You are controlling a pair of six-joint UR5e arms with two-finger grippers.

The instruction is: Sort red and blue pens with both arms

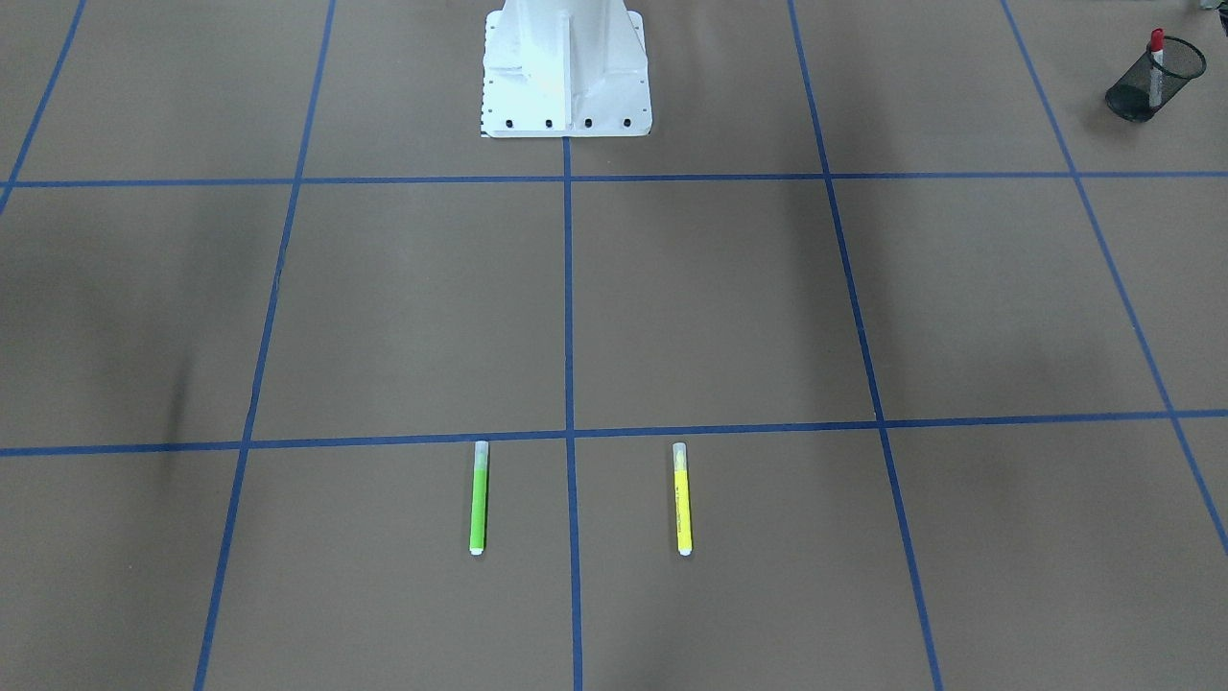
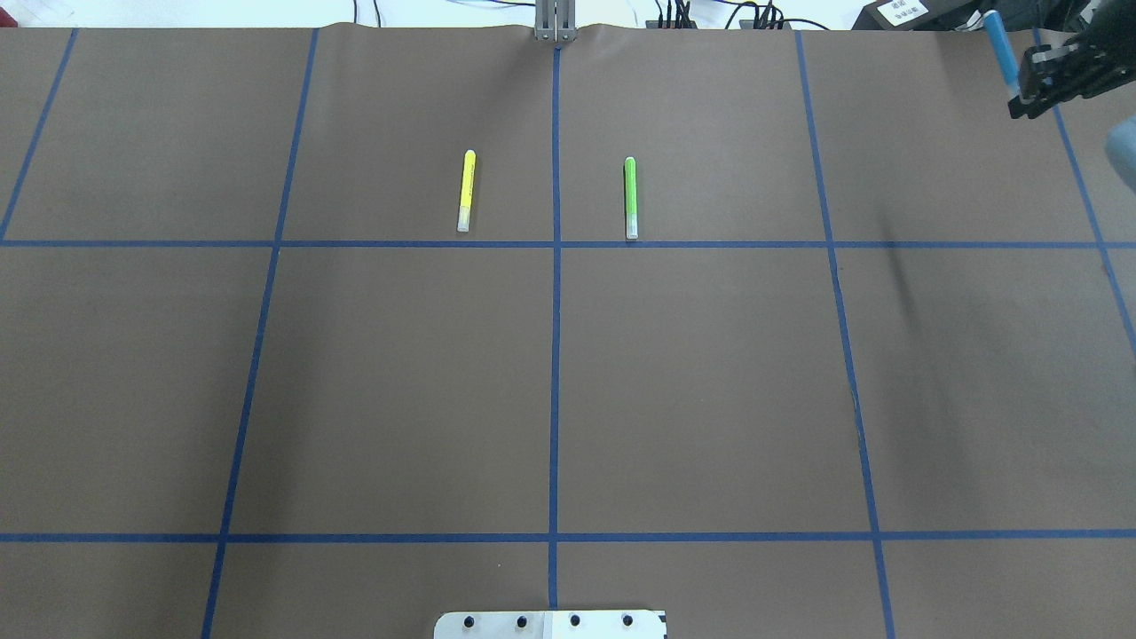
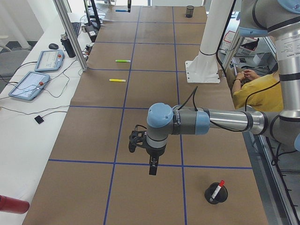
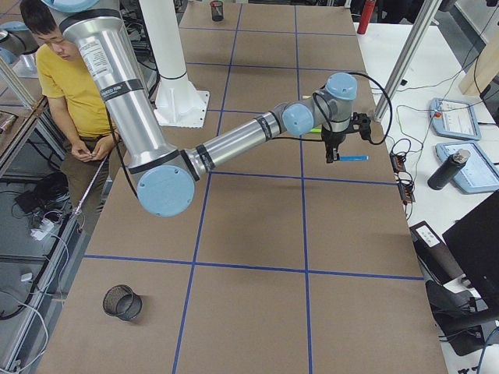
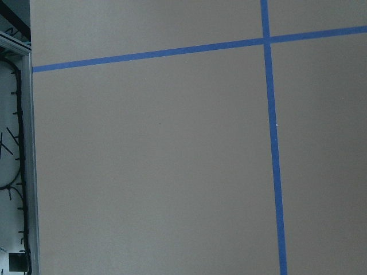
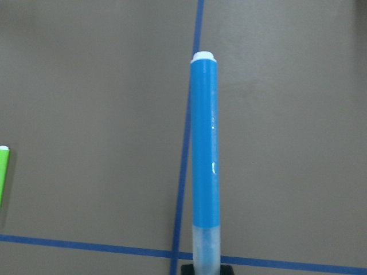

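Observation:
My right gripper [image 2: 1022,89] is shut on the blue pen [image 2: 1001,49] and holds it above the table's far right corner. The right wrist view shows the blue pen [image 6: 205,160] pointing away, held at its clear-capped end. From the right side the pen [image 4: 355,157] sticks out level from the gripper [image 4: 334,148]. The red pen [image 1: 1156,58] stands in a black mesh cup [image 1: 1132,101] at the table's left end. My left gripper [image 3: 152,164] hangs over the table near that cup [image 3: 212,196]; I cannot tell whether it is open. The left wrist view shows bare table and the rail and cables at its edge.
A green marker [image 2: 630,197] and a yellow marker [image 2: 467,191] lie parallel on the far middle squares. A second mesh cup [image 4: 121,302] stands at the table's right end. The white pedestal [image 1: 566,72] is at the robot's side. A person in yellow [image 4: 62,78] sits behind it.

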